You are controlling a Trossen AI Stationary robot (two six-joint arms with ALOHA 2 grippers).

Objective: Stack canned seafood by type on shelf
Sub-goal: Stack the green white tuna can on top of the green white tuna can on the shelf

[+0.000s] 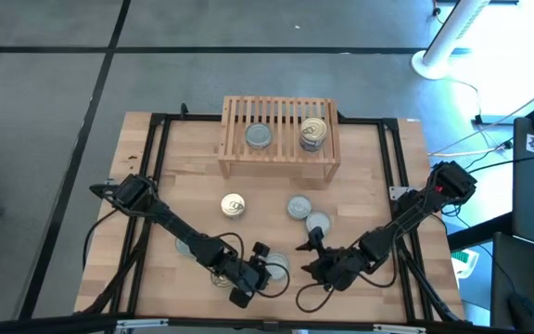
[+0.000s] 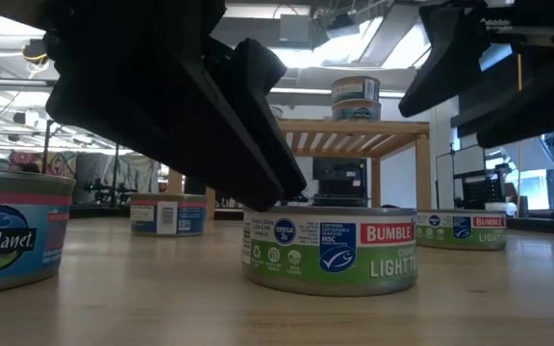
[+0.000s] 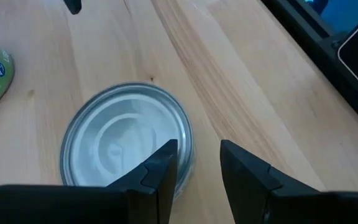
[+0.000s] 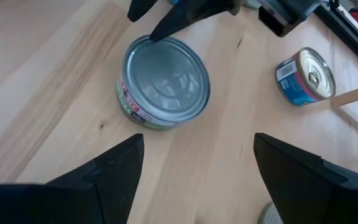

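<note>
A silver-topped tin (image 3: 126, 143) with a green label (image 2: 330, 252) stands on the table near its near edge (image 1: 276, 267). My left gripper (image 3: 197, 149) is open narrowly at this tin's rim, one finger over the lid and the other outside the wall. My right gripper (image 4: 197, 155) hangs open wide just right of the same tin (image 4: 163, 78), above the table (image 1: 311, 252). The shelf (image 1: 279, 139) stands toward the far edge; it carries a silver tin (image 1: 259, 135) and a gold-topped stack (image 1: 313, 133). A gold tin (image 1: 233, 205) and two silver tins (image 1: 298, 207) stand on the table between. My left gripper comes slanting down from the table's left onto the green-labelled tin. One fingertip (image 3: 166, 155) is over the lid's edge (image 3: 166, 134), the other (image 3: 235, 158) beside the wall. I cannot tell whether either one touches the tin.
A blue-labelled tin (image 2: 12, 240) stands at the near left, under my left arm. Another green-labelled tin (image 2: 460, 229) stands behind and to the right. A black frame (image 1: 392, 176) borders the table. Bare wood lies left of the gold tin.
</note>
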